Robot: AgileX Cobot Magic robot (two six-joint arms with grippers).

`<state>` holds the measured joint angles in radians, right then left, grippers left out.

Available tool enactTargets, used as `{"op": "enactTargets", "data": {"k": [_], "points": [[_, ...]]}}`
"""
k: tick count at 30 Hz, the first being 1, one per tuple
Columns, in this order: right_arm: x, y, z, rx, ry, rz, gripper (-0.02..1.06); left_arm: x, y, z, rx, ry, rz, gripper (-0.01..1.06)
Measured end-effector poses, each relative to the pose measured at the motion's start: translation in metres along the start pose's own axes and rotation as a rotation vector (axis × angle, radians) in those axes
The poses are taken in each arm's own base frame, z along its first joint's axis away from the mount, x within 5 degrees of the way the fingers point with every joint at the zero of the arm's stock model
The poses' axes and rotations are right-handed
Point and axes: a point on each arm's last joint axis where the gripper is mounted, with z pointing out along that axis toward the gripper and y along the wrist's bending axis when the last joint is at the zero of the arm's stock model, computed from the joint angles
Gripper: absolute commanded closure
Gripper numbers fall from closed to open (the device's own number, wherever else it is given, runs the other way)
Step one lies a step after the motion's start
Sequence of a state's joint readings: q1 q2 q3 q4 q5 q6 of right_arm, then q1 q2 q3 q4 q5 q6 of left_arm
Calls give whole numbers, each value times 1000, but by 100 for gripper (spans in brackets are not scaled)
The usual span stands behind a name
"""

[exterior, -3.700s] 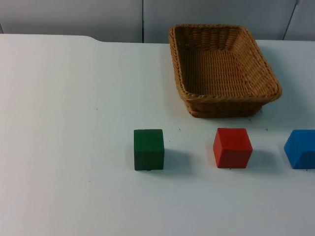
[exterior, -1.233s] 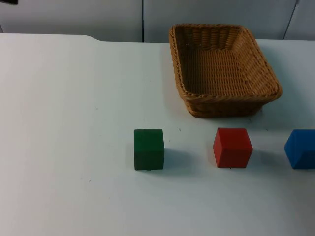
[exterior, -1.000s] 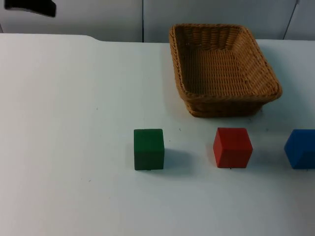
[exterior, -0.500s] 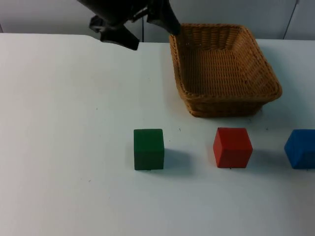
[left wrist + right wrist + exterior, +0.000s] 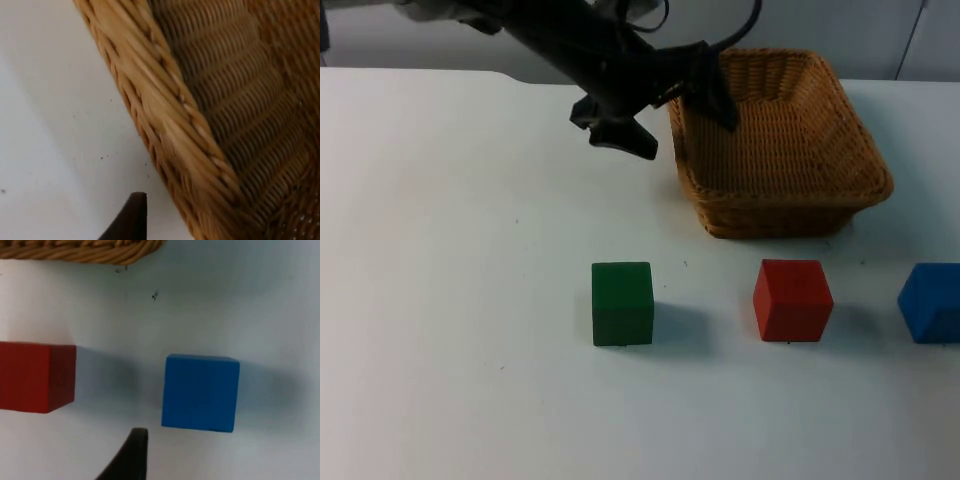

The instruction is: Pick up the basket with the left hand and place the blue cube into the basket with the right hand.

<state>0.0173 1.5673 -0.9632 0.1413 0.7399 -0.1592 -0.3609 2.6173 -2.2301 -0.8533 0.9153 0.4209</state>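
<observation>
Straddling basket (image 5: 775, 140) left rim: left gripper (image 5: 675, 110), fingers spread, nothing held | blue cube (image 5: 930, 302) on table (image 5: 440, 300), right of red cube (image 5: 792, 299) | right gripper state: cannot tell

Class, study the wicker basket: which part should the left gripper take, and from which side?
Probably the basket's near-left rim, from above: the left gripper is open, one finger inside the wall and one outside. The rim is a thick braided band, and the open top leaves room.
</observation>
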Motion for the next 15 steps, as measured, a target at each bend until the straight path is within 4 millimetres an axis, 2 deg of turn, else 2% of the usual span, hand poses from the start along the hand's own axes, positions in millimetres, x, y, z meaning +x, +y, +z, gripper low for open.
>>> {"op": "enactTargets", "data": {"k": [6,13,15], "points": [[0,0,0,1,-4,0,4,9,0,22,-9,26,-12,1],[-1,0,0,1,-8,0,4,12,-2,28,-21,27,-22,2],[-1,0,0,2,-11,0,4,11,-3,30,-29,22,-25,5]]}}
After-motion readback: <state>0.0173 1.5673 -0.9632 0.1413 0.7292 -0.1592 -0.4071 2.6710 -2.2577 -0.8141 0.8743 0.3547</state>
